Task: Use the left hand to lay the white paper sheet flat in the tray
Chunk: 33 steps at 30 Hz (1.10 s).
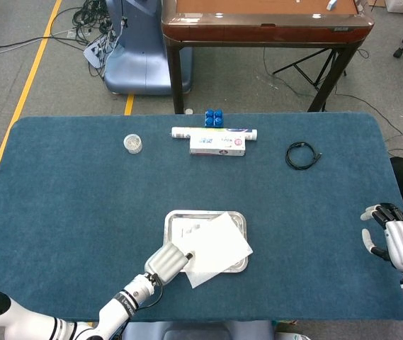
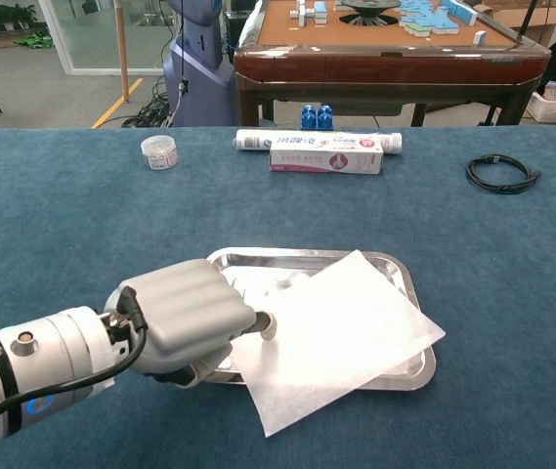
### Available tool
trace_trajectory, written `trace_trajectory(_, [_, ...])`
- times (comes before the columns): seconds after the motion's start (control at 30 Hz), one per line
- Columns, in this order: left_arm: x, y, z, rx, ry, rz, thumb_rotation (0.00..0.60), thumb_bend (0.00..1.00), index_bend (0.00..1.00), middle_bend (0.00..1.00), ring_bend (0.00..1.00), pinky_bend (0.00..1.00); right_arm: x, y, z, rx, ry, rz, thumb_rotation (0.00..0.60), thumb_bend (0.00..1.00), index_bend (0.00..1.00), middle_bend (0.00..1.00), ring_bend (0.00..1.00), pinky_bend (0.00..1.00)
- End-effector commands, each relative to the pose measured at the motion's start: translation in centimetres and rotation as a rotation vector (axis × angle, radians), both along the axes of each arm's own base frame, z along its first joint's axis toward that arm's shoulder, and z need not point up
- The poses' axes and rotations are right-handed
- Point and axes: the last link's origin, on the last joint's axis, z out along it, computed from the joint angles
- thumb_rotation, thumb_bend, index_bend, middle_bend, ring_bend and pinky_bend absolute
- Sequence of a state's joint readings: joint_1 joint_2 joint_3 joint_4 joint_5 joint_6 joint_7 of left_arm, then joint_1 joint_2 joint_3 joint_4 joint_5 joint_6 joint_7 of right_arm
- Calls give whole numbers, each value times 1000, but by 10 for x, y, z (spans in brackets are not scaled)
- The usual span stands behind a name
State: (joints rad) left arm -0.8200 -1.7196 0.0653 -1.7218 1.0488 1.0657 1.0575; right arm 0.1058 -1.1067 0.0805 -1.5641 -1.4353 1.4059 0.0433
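Note:
The white paper sheet [image 2: 341, 327] [image 1: 215, 247] lies askew over the metal tray [image 2: 258, 260] [image 1: 173, 218], its near and right corners hanging past the tray's rim onto the table. My left hand [image 2: 185, 318] [image 1: 166, 263] sits at the tray's near left corner and pinches the sheet's left edge between thumb and a finger. My right hand [image 1: 392, 241] hovers at the table's right edge, fingers apart, holding nothing; it is outside the chest view.
Along the far side lie a white tube [image 1: 212, 132], a toothpaste box [image 1: 217, 146], blue blocks [image 1: 214, 117], a small round jar [image 1: 133, 143] and a coiled black cable [image 1: 302, 155]. A brown table [image 1: 265, 25] stands beyond the blue tabletop.

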Motion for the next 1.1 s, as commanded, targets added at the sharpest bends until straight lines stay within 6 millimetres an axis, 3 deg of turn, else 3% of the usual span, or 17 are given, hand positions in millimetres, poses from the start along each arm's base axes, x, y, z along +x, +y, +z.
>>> trace_trajectory(0.03, [0,0,-1,0,4,0,600,694,236,1000,1000,1000,0,0,0,0,0,1,600,451,414,334,193,289])
trace_trajectory(1.1, [-2,13,-4,36,43,14,600,694,236,1000,1000,1000,0,0,2,-7,-9,-1,600,451,414,334,193,289])
